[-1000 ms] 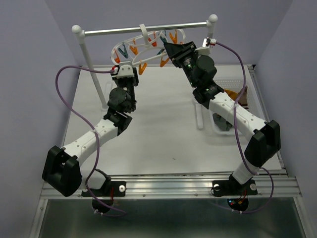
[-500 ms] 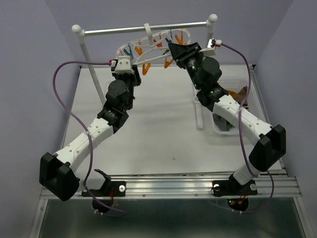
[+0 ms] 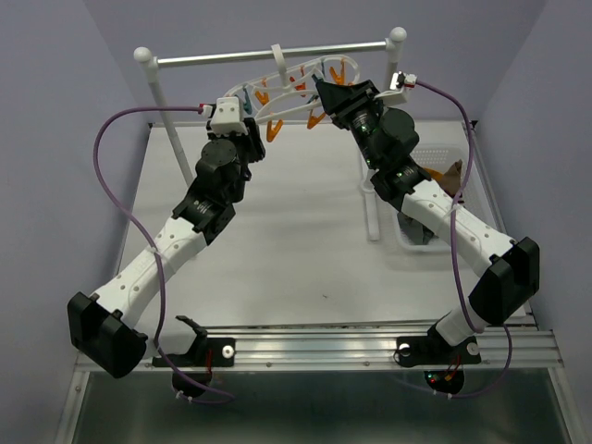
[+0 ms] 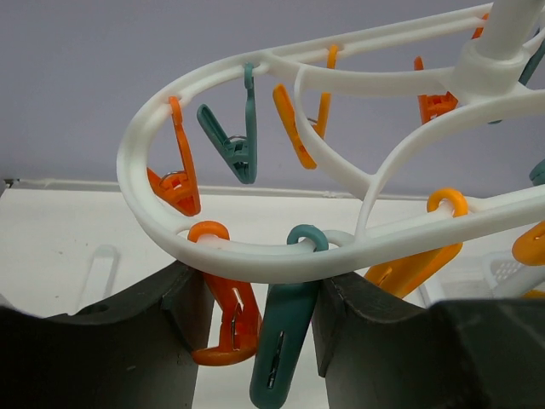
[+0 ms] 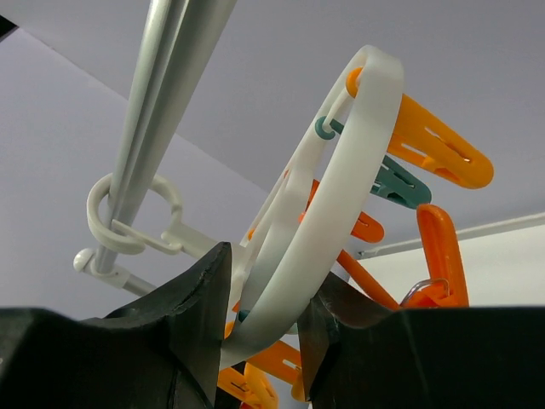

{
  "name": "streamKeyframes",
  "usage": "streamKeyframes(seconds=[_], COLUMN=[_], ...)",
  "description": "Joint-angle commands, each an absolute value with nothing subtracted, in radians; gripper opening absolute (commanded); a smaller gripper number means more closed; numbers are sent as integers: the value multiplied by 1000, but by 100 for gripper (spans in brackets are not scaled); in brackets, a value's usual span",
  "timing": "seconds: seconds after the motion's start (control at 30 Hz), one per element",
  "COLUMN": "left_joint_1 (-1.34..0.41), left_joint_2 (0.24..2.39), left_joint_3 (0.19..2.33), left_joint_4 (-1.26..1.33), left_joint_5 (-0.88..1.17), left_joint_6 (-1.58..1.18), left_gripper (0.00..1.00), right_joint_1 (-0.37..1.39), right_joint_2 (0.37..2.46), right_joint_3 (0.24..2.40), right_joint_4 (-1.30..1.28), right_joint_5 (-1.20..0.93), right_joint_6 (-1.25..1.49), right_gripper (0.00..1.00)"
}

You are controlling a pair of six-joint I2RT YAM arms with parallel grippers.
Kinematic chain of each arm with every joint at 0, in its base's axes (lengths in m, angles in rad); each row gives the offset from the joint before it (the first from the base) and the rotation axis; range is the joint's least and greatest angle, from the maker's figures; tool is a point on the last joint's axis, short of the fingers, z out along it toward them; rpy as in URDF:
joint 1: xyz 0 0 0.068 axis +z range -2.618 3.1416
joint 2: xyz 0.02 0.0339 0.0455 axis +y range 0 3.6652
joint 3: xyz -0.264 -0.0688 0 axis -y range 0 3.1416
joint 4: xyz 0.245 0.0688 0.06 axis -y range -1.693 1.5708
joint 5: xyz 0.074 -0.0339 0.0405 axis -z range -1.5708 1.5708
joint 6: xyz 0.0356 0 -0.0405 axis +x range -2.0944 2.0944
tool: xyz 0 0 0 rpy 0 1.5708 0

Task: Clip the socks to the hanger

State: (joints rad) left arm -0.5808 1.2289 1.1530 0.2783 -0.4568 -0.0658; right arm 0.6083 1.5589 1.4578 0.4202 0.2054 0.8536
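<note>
Top external view: both arms reach up to the hanger [image 4: 255,260] while its hook rides the rail [image 3: 213,58]. The right gripper [image 5: 264,290] pinches the ring, and the left gripper [image 4: 260,341] grips two clips at its edge. Socks [image 3: 452,173] wait unclipped in the basket [image 3: 430,153].

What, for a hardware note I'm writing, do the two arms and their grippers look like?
The left arm and right arm both have white tube links between bulky black joint housings. A thin purple cable loops loosely along each, ending at a small white block by the wrist. The left gripper and right gripper have broad, matte black fingers with curved inner edges.
</note>
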Motion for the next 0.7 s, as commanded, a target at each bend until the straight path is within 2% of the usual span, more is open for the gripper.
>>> streamKeyframes(seconds=[0.0,0.07,0.1,0.17,0.2,0.27,0.4,0.47,0.5,0.67], left_joint_1=[-581,-581,-581,-581,-581,-581,-581,-581,-581,-581], left_joint_2=[1190,1187,1186,1172,1164,1132,1056,1006,990,901], left_joint_3=[1233,1235,1238,1235,1232,1212,1169,1147,1140,1103], left_joint_4=[262,247,227,206,189,178,155,132,126,68], left_joint_5=[-451,-457,-457,-453,-446,-436,-419,-402,-394,-390], left_joint_6=[-137,-137,-140,-133,-132,-126,-137,-155,-164,-212], left_gripper=[31,38,52,58,64,69,89,93,98,99], right_joint_1=[627,627,627,627,627,627,627,627,627,627], right_joint_2=[1545,1548,1549,1557,1559,1566,1571,1565,1563,1555], right_joint_3=[1445,1454,1457,1466,1474,1483,1493,1491,1490,1485], right_joint_4=[367,365,364,353,350,338,324,322,321,314], right_joint_5=[110,98,95,89,84,78,77,80,81,92], right_joint_6=[776,775,772,772,772,769,767,765,765,761], right_gripper=[39,38,38,38,38,38,38,38,38,38])
